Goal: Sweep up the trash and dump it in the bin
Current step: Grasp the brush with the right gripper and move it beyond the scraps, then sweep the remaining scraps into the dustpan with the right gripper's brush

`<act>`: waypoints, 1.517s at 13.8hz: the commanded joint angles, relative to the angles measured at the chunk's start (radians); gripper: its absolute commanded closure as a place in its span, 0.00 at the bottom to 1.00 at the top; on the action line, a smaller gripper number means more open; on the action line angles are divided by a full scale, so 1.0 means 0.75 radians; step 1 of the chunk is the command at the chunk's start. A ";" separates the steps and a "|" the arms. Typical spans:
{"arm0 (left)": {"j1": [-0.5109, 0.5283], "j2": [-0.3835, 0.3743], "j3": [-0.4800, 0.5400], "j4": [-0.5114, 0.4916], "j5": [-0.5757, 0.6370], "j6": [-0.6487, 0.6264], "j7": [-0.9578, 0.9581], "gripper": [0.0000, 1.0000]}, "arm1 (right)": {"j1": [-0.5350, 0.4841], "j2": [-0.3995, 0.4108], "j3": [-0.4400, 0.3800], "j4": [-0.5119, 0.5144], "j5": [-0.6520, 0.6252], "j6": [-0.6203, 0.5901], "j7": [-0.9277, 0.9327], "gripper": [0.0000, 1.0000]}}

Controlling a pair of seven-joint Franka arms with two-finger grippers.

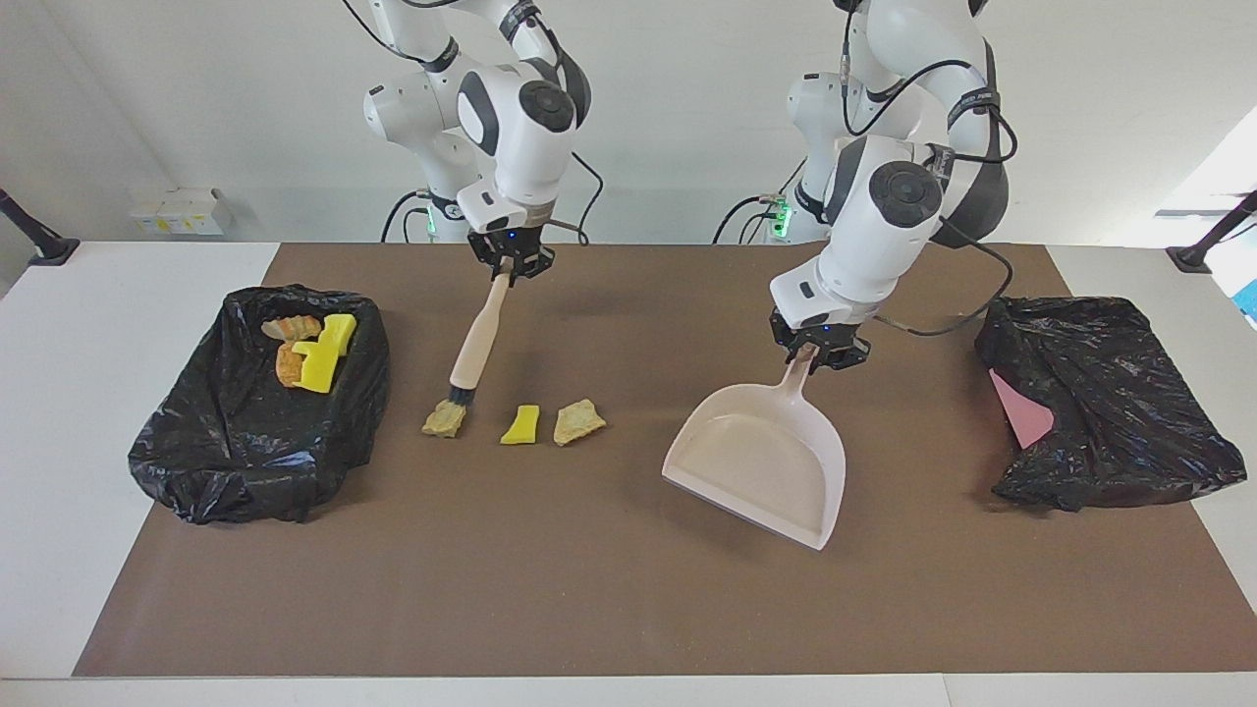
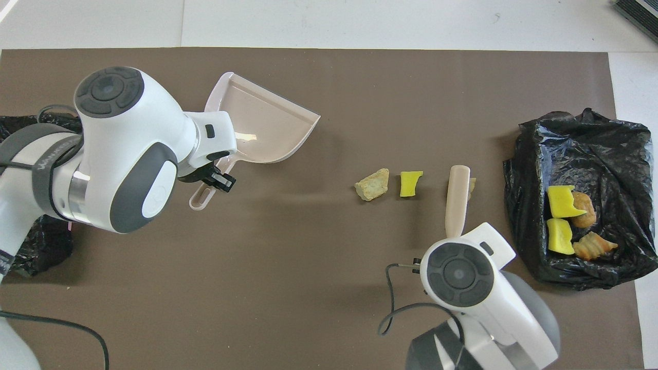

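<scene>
My right end effector (image 1: pixel 509 263) is closed on the brush (image 1: pixel 478 339) handle; its bristles are above a beige lump (image 1: pixel 444 419) on the tabletop (image 1: pixel 589 589). A yellow sponge (image 1: pixel 520 424) and another lump (image 1: pixel 577 420) lie beside it. Four more bits (image 1: pixel 312 352) are in the bin (image 1: pixel 245 442) at the right arm's end. My left end effector (image 1: pixel 818 346) grips the dustpan (image 1: pixel 766 462) handle, pan tilted.

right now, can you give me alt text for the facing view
The right hand holds a brush with its bristles above one of three trash bits on a brown mat, while the left hand holds a tilted dustpan. A black-lined bin holds more trash.
</scene>
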 commanded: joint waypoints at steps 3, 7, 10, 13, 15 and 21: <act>0.066 -0.060 -0.007 -0.030 0.085 -0.059 0.562 1.00 | -0.184 0.107 0.018 0.003 -0.099 0.036 -0.105 1.00; 0.005 -0.087 -0.015 -0.115 0.178 -0.049 0.616 1.00 | -0.230 0.195 0.020 -0.003 -0.124 0.103 -0.101 1.00; -0.097 -0.060 -0.019 -0.146 0.307 -0.021 0.616 1.00 | -0.232 0.260 0.020 0.001 -0.124 0.185 -0.142 1.00; -0.152 -0.001 -0.021 -0.167 0.315 0.014 0.616 1.00 | -0.197 0.370 0.022 0.044 -0.114 0.208 -0.234 1.00; -0.220 0.032 -0.021 -0.181 0.317 0.043 0.616 1.00 | -0.160 0.432 0.022 0.109 -0.104 0.222 -0.258 1.00; -0.281 0.020 -0.021 -0.285 0.317 0.151 0.614 1.00 | -0.030 0.561 0.022 0.247 0.088 0.228 -0.263 1.00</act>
